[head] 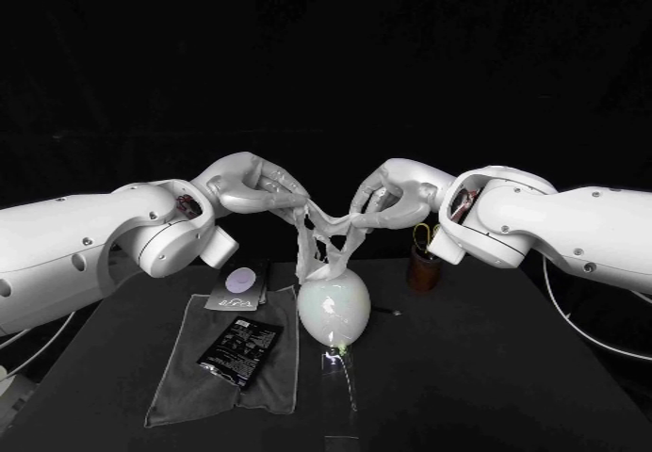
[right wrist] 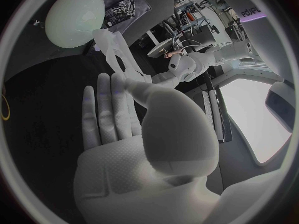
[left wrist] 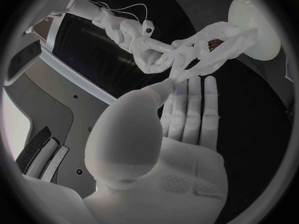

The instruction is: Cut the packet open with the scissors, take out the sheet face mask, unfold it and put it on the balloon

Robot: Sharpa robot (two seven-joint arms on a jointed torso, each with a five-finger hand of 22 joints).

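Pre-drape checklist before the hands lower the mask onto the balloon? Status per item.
1. Grip of left hand on the translucent white sheet mask: ok.
2. Grip of right hand on its other end: ok.
3. Mask spread open: not ok, it hangs in twisted strands.
4. Mask above the pale oval balloon: ok.
5. Mask's lower end touching the balloon: yes.
6. Black foil packet out of the way on the grey cloth: ok.
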